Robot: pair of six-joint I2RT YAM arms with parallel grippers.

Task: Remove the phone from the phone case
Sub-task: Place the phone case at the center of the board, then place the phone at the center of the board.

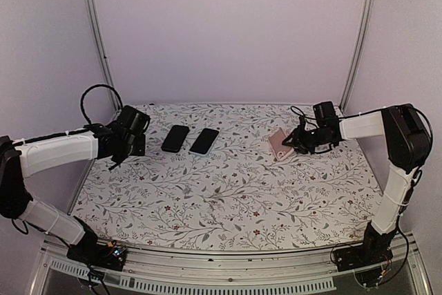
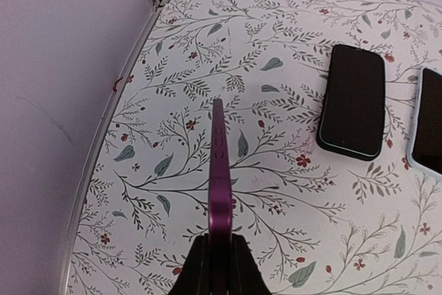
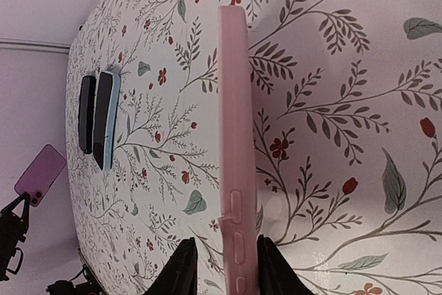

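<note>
Left claw (image 2: pixel 219 250) clamps a purple phone case (image 2: pixel 218 170); right claw (image 3: pixel 226 246) stands slightly apart around a pink phone case (image 3: pixel 235 101).

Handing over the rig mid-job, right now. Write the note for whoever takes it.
Left gripper: shut on the purple case, held edge-on above the left side of the table.
Right gripper: jaws slightly open around the pink case, low at right rear.
A dark phone and a second phone lie side by side at rear centre, clear of both cases.
Done: both phones look out. Left: probably set the purple case down, back off the pink one; the second phone's pale rim needs a check.
</note>
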